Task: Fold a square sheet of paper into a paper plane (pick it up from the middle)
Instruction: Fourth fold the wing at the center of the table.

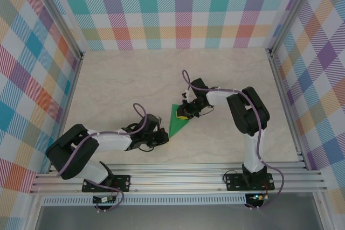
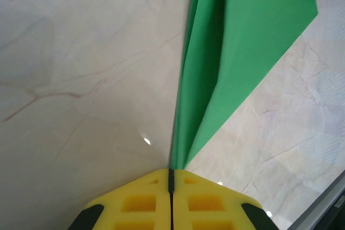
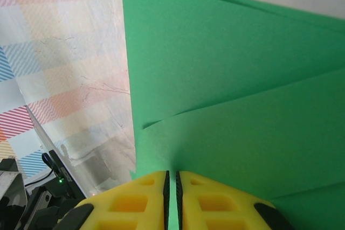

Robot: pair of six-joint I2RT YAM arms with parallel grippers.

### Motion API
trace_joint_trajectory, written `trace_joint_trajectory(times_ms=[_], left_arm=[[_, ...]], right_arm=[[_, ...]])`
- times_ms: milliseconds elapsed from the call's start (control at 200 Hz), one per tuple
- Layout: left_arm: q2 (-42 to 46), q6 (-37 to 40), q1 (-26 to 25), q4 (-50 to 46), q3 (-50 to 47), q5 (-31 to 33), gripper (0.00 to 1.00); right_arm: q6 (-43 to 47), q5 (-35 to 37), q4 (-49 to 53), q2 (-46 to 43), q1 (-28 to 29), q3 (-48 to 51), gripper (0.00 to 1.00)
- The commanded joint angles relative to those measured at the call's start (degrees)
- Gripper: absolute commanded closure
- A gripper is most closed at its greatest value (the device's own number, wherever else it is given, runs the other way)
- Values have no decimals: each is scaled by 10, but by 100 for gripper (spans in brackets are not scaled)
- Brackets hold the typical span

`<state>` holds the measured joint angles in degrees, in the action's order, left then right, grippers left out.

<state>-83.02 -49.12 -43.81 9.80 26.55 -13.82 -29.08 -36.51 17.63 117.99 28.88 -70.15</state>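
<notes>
Your left gripper (image 2: 171, 175) fingers closed tight on pointed tip of paper plane (image 2: 248, 47). Your right gripper (image 3: 172, 176) fingers rest on its wide end. Marbled tabletop (image 2: 81, 79) beneath.

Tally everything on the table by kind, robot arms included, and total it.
folded green paper: 1
robot arms: 2 (left arm, right arm)
Total: 3
</notes>
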Motion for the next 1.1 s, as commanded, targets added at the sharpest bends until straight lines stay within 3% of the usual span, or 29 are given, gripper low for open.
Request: trace_joint_trajectory(times_ms=[0,180,305,695,930,1100], left_arm=[[21,-5,8,-122,-35,19,93],[80,2,8,-133,-2,36,92],[75,26,9,-136,57,46,91],[-105,92,18,-103,213,46,95],[-170,102,19,-113,231,68,97],[-195,91,18,-170,229,88,100]], right_arm=[[17,65,12,46,-1,5,85],[16,64,12,45,0,5,85],[14,60,10,41,-1,5,84],[6,45,10,28,-1,-9,84],[3,42,10,24,-1,-9,84],[13,62,32,11,-1,-23,83]])
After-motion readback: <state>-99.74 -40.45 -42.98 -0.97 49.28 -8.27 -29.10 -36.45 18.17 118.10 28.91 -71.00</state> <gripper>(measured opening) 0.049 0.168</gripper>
